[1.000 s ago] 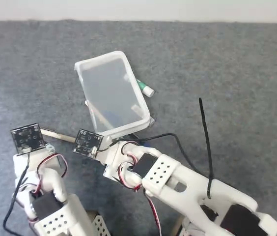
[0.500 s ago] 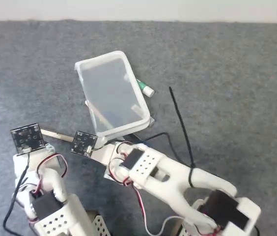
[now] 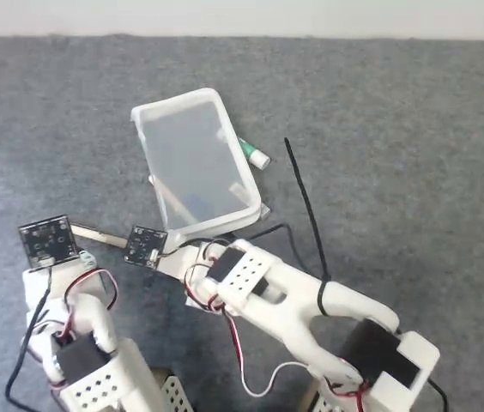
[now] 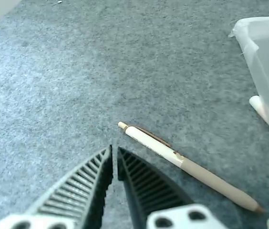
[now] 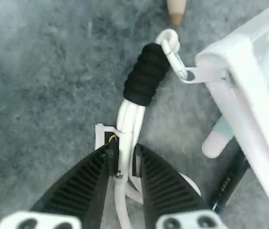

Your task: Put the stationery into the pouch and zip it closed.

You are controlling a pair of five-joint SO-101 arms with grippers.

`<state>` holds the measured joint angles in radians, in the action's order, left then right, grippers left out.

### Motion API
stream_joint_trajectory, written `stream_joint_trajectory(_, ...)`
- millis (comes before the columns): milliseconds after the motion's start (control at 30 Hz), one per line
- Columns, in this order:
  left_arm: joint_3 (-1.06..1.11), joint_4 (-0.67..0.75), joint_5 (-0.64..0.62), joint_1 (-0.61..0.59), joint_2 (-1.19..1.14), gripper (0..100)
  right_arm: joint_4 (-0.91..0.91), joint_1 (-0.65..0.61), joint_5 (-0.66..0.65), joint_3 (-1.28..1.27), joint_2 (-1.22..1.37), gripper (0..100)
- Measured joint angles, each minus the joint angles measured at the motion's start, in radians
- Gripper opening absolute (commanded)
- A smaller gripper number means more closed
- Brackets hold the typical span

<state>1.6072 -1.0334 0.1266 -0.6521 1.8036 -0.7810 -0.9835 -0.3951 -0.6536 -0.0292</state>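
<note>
The translucent white pouch [image 3: 195, 163] lies flat in the middle of the grey carpet, one end towards the arms. A green-and-white marker [image 3: 254, 155] sticks out from under its right side. My right gripper [image 5: 124, 149] is shut on the white pull cord [image 5: 127, 112], which has a black wrap [image 5: 146, 74] and clips to the zipper tab [image 5: 197, 74] at the pouch corner [image 5: 242, 95]. A beige pen [image 4: 182, 164] lies just ahead of my left gripper [image 4: 114, 153], which is shut on nothing above the carpet. The same pen [image 3: 100, 233] lies left of the pouch's near end.
A pale marker end [image 5: 216, 139] and a dark pen [image 5: 230, 179] poke out from under the pouch's near corner. A black cable [image 3: 304, 206] stands up from the right arm. Grey carpet [image 3: 414, 129] spreads open to the right and the back.
The right arm has swung and turned to the left, its black cable sweeping left with it. The pouch, the pen and the left arm have stayed put.
</note>
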Motion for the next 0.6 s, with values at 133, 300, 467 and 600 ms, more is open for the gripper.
stream_joint_trajectory(133, 0.000, 0.000, 0.000, 0.000, 0.000, 1, -0.104, 0.029, -0.006, 0.029, -0.015, 0.7)
stream_joint_trajectory(300, 0.000, 0.000, 0.000, 0.000, 0.000, 1, -0.184, 0.104, -0.011, 0.031, -0.107, 0.7)
stream_joint_trajectory(467, 0.000, 0.000, 0.000, 0.000, 0.000, 1, -0.235, 0.178, -0.012, 0.031, -0.173, 0.7)
stream_joint_trajectory(600, 0.000, 0.000, 0.000, 0.000, 0.000, 1, -0.261, 0.221, 0.005, 0.031, -0.198, 0.7)
